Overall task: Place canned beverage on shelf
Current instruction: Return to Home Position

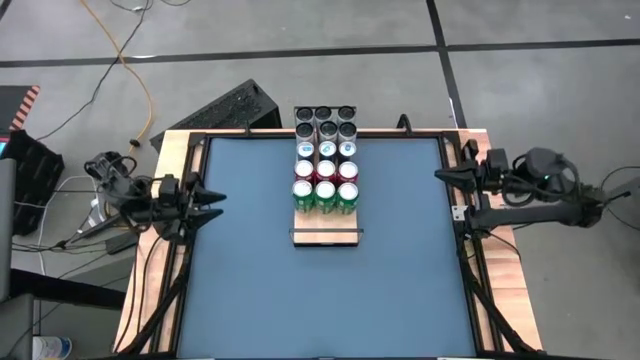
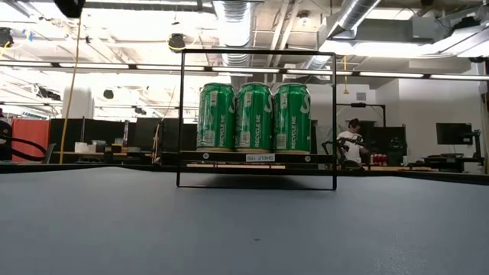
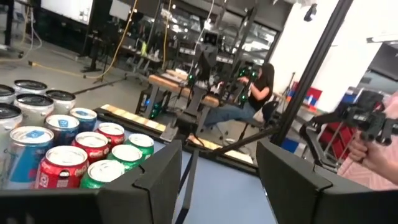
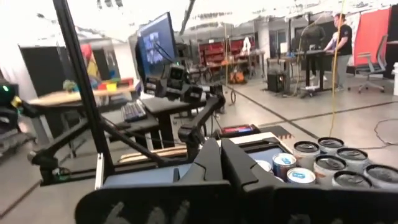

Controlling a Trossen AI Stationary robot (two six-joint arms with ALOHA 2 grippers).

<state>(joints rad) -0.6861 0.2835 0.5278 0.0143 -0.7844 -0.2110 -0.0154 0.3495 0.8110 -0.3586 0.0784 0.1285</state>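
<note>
High: shelf (image 1: 325, 233) lies mid-width on the blue table (image 1: 320, 300), poking past one edge. It's loaded w/ rows: black cans (image 1: 326, 128) at the outer end, then blue cans (image 1: 326, 151), red cans (image 1: 304, 170), and green cans (image 1: 325, 193) nearest table centre. Left gripper (image 1: 207, 200) is at the left table edge and right gripper (image 1: 442, 176) at the right edge, both well apart from the shelf.
Low: 3 green cans upright on the plank, side by side, framed by the wire rail (image 2: 258, 51).
L wrist: left gripper jaws spread, nothing between.
R wrist: right gripper jaws closed together, empty.
</note>
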